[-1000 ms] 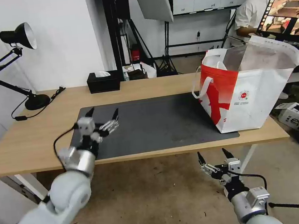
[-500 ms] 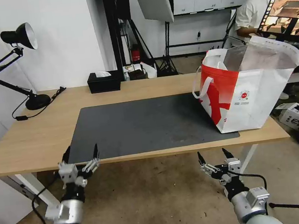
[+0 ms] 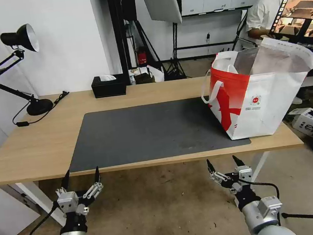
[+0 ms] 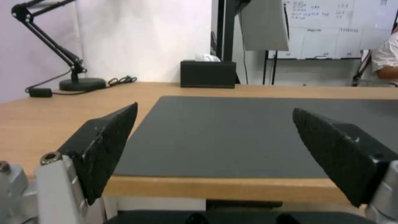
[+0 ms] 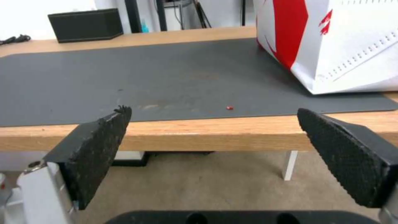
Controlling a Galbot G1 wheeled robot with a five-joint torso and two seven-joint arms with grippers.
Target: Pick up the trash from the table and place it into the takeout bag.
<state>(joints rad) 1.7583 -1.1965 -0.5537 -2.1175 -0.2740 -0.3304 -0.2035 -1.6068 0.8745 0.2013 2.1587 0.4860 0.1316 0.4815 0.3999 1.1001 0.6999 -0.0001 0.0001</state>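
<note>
Tabletop of light wood stretches before us, carrying one large dark grey mat across its middle. We count one takeout bag, red and white with a silver lining and white loop handles, standing upright at the right end of the tabletop with its base partly on the mat's right edge and its mouth open upward. One black tissue box sits near the far edge, beyond the mat, and one black desk lamp stands at the far left corner with its cord trailing on the wood. From the right wrist we make out a single tiny red speck on the mat near the front edge. We have two pincers, both below the front edge of the tabletop and over the floor: the left pincer under the mat's left corner, the right pincer closer to the bag's side. Each has its two black fingers spread wide and holds nothing.
</note>
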